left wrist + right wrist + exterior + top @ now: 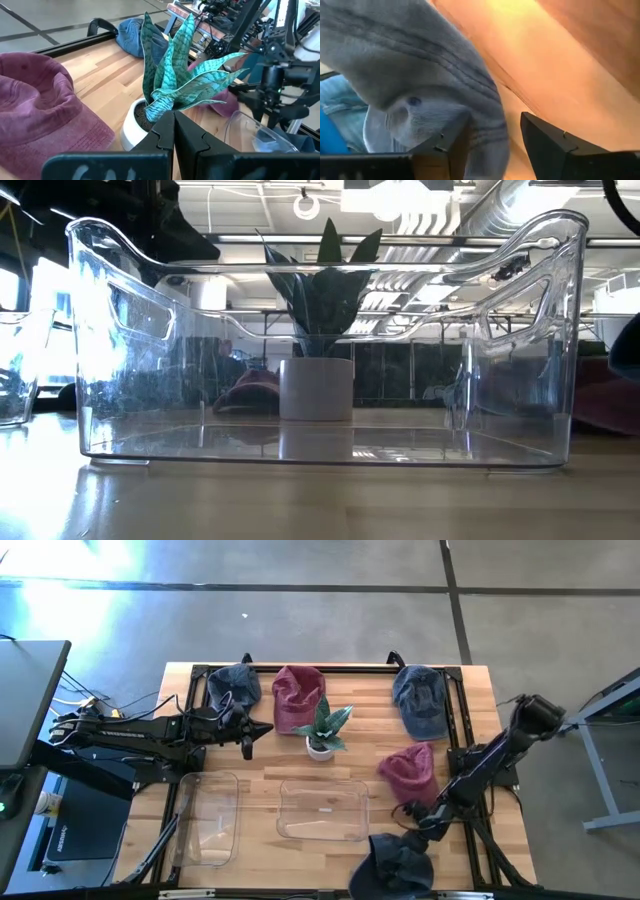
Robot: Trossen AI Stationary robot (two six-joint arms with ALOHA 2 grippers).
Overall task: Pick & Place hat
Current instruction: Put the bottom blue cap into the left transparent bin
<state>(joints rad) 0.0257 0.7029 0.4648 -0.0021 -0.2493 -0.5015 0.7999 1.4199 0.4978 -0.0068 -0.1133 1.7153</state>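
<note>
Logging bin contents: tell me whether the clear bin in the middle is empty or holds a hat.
Empty. The clear bin shows only bare wood through its floor in the high view, and the low view shows nothing inside it.

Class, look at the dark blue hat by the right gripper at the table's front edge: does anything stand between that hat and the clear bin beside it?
Nothing visible does. The dark blue hat lies at the right gripper, and only bare table separates it from the clear bin.

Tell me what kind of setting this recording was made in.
Most likely a robotics lab or workshop in an industrial-style building. The wooden table stands on a bare concrete floor, exposed ducts and pipes run overhead, and a metal equipment stand sits beside it.
</note>
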